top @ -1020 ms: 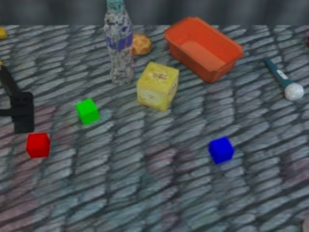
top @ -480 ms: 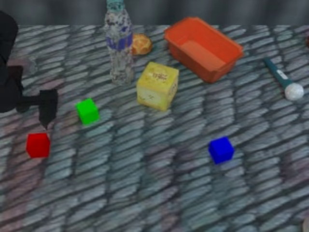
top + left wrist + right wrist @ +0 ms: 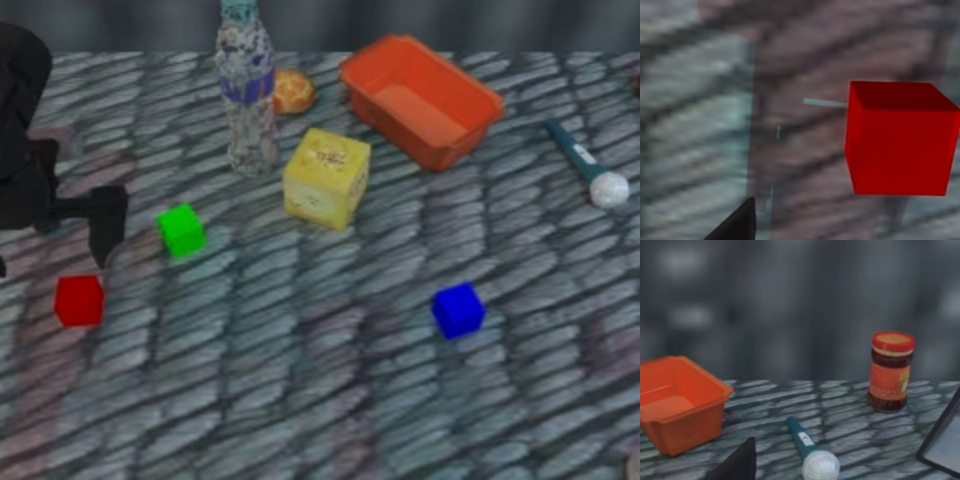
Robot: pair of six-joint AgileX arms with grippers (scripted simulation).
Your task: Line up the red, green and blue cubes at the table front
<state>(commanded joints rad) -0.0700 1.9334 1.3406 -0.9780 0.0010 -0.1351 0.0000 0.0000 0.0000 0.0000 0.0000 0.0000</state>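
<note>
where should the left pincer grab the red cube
Probably from straight above, closing on two opposite side faces of the red cube. It sits flat on the table, square and alone, with the green cube well apart, so both sides are free. The left pincer hangs just behind it.

The wide worktop has a grey-blue pattern of slanted oval strokes with faint pink patches, and behind its far edge stands a dark, blurry grey wall with a few paler smudges on it, lit softly and evenly.
</note>
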